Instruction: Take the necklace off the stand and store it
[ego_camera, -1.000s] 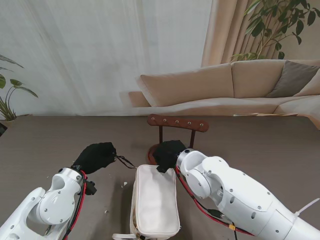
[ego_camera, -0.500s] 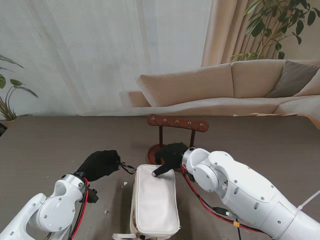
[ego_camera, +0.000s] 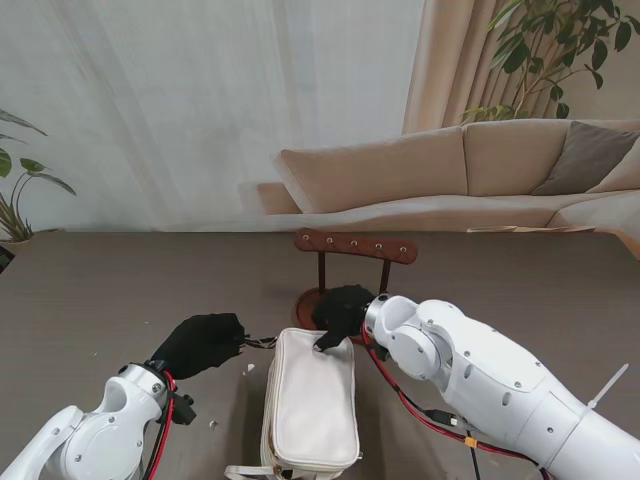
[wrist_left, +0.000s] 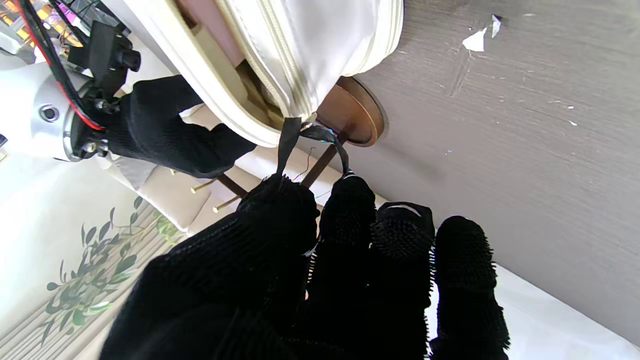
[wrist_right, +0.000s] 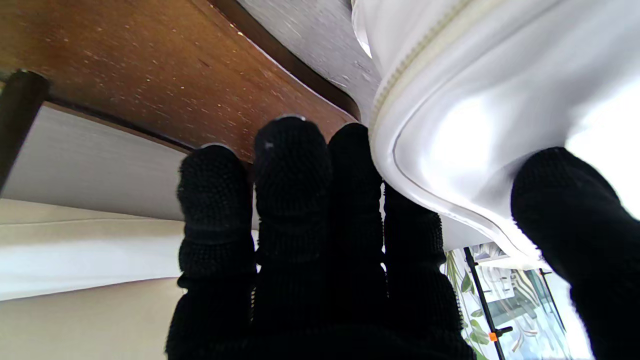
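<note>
The left hand (ego_camera: 200, 343) pinches the black zipper strap at the white pouch's (ego_camera: 310, 400) far left corner. The right hand (ego_camera: 340, 312) grips the pouch's far rim, beside the wooden stand (ego_camera: 355, 246) on the bench (ego_camera: 120, 290).

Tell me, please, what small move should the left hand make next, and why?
Probably draw the black strap a little along the zipper line. The left hand pinches it taut at the white pouch corner, the right hand grips the far end, and the pouch looks partly open there.
</note>
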